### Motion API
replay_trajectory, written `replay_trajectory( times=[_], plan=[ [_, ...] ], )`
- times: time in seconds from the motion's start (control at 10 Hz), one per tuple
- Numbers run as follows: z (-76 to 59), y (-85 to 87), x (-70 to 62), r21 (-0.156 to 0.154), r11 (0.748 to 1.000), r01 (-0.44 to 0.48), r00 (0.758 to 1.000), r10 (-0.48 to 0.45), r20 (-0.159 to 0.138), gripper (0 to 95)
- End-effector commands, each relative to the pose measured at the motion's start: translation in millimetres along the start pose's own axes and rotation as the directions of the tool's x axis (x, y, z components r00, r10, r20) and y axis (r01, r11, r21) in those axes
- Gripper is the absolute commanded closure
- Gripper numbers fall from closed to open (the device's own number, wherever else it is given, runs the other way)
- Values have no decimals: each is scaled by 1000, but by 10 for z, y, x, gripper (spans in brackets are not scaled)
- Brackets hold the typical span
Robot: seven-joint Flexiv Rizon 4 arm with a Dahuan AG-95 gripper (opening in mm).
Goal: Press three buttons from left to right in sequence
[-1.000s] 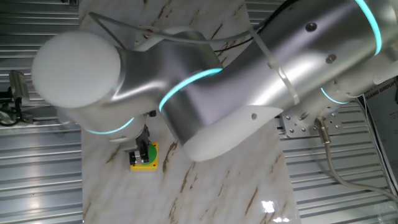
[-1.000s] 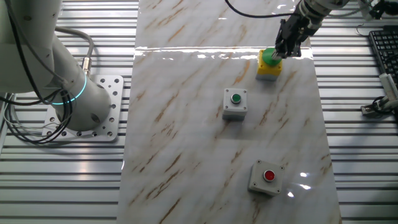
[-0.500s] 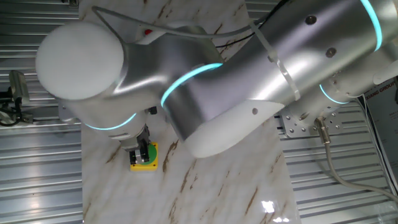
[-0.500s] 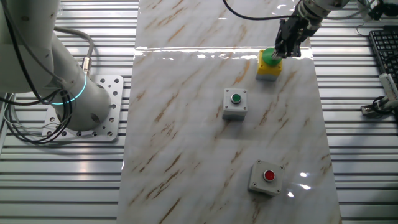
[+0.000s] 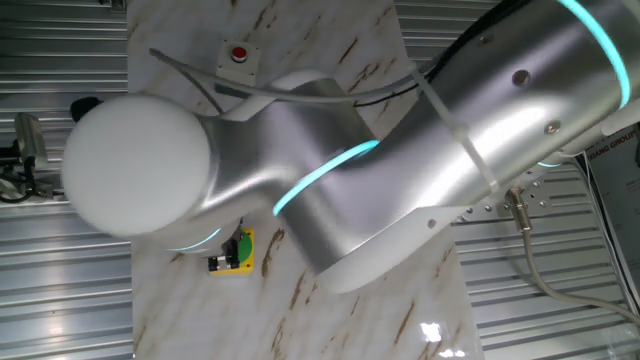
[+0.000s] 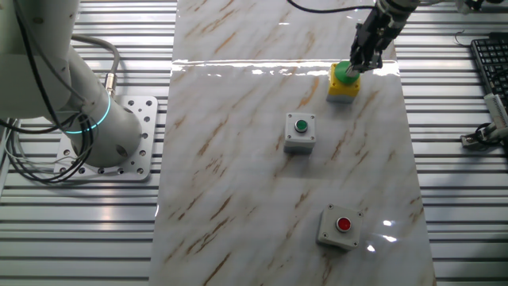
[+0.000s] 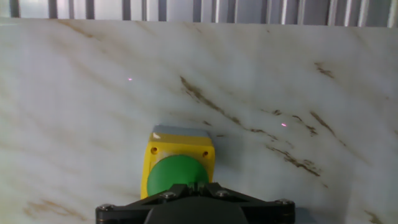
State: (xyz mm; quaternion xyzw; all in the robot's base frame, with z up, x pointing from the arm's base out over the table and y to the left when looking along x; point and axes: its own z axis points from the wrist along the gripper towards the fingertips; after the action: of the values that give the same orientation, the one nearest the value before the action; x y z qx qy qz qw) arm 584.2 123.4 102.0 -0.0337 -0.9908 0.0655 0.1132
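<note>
The yellow box with the large green dome button stands at the far right of the marble table; it also shows in the hand view and in both fixed views. My gripper is right over the dome's edge, with its fingertips pressed together. In the hand view the gripper overlaps the near rim of the dome. I cannot tell whether it touches the dome. The grey box with the dark-green button stands mid-table. The grey box with the red button is nearest this camera and also shows in both fixed views.
The marble table top lies on a ribbed metal bench. The arm's base stands at its left side. A keyboard lies off the table at the right. The arm's large links hide most of the table in one fixed view.
The gripper has stayed above the green dome button. The arm's links have swung, uncovering the red button box in one fixed view. The buttons have not moved.
</note>
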Motion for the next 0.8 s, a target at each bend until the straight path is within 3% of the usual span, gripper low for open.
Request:
replay_trajectory(
  times=[0.1,0.6,0.8],
  plan=[
    [2,-8,18,-40,999,-8,1000,8,-8,950],
    [-11,4,9,-52,998,-30,1000,30,-10,950],
    [-55,49,-18,-60,997,-54,998,53,-24,950]
  ],
)
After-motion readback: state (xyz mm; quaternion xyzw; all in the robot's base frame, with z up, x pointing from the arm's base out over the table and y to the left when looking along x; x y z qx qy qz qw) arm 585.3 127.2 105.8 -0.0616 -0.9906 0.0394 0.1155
